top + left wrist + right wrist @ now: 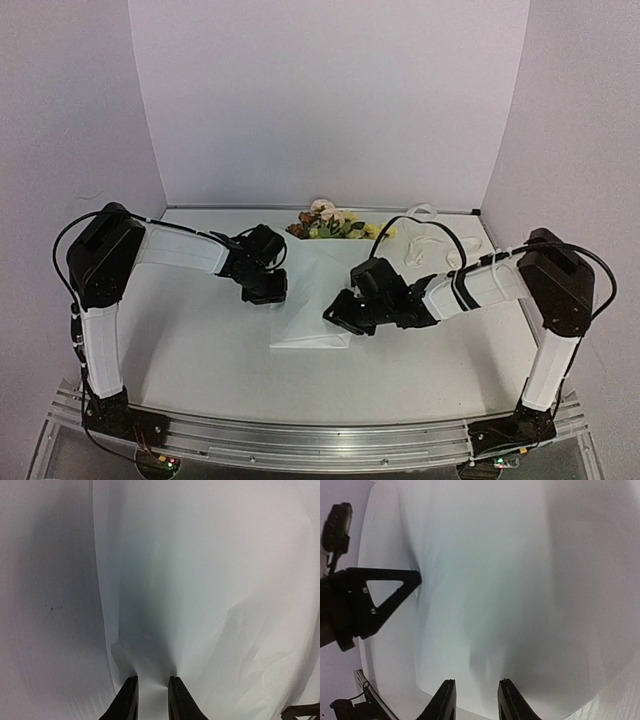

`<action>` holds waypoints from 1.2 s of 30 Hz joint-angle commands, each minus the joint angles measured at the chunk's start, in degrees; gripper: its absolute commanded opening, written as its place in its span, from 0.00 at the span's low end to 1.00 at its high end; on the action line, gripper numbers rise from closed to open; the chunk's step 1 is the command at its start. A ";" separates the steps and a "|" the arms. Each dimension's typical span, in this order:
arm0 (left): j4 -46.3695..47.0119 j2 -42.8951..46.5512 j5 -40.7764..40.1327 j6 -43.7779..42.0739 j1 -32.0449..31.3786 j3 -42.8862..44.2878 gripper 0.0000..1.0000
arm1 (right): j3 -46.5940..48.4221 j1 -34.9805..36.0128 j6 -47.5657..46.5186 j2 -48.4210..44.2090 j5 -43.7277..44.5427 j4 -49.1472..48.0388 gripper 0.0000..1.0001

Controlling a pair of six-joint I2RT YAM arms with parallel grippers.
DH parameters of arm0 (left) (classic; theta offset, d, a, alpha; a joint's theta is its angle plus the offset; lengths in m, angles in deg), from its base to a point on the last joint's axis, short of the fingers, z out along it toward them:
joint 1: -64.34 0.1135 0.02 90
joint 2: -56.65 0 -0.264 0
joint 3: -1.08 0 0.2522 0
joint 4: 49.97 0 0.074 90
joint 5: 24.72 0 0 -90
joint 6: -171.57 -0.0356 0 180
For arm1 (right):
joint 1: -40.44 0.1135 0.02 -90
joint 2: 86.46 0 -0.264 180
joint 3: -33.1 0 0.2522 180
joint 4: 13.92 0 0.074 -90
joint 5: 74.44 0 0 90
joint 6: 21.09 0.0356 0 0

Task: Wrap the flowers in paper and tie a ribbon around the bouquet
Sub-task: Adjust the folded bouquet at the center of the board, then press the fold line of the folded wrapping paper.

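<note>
The white paper (318,300) lies mid-table, its left side lifted and curved. My left gripper (268,292) is at that left edge. In the left wrist view its jaws (152,680) stand a little apart against the puckered paper (215,580), with creases running out from the tips. My right gripper (340,315) is at the sheet's near right corner. In the right wrist view its jaws (476,682) stand apart over the near edge of the smooth paper (495,580). The flowers (326,222) lie at the paper's far end. The ribbon (428,240) is heaped at the back right. No wrapped bouquet is in view.
Pale walls close the table at the back and on both sides. A metal rail (320,440) with the arm bases runs along the near edge. A left gripper finger (385,595) shows in the right wrist view, touching the sheet.
</note>
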 commanded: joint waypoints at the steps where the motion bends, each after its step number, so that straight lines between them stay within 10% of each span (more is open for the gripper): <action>1: 0.41 0.38 0.33 0.01 -0.29 2.11 0.23 | 0.95 0.66 -0.12 2.07 -0.85 2.00 0.31; 12: -0.19 10.01 6.68 -0.75 -0.32 -2.55 0.32 | 0.02 0.71 -0.05 3.74 1.01 2.26 0.30; 22: 5.45 11.16 23.62 0.90 -0.30 -11.34 0.19 | 1.42 0.71 -1.26 2.77 1.72 4.90 0.30; 36: 10.58 5.52 27.82 4.08 -0.31 -14.65 0.16 | 11.14 4.01 -6.62 2.67 3.91 16.58 0.33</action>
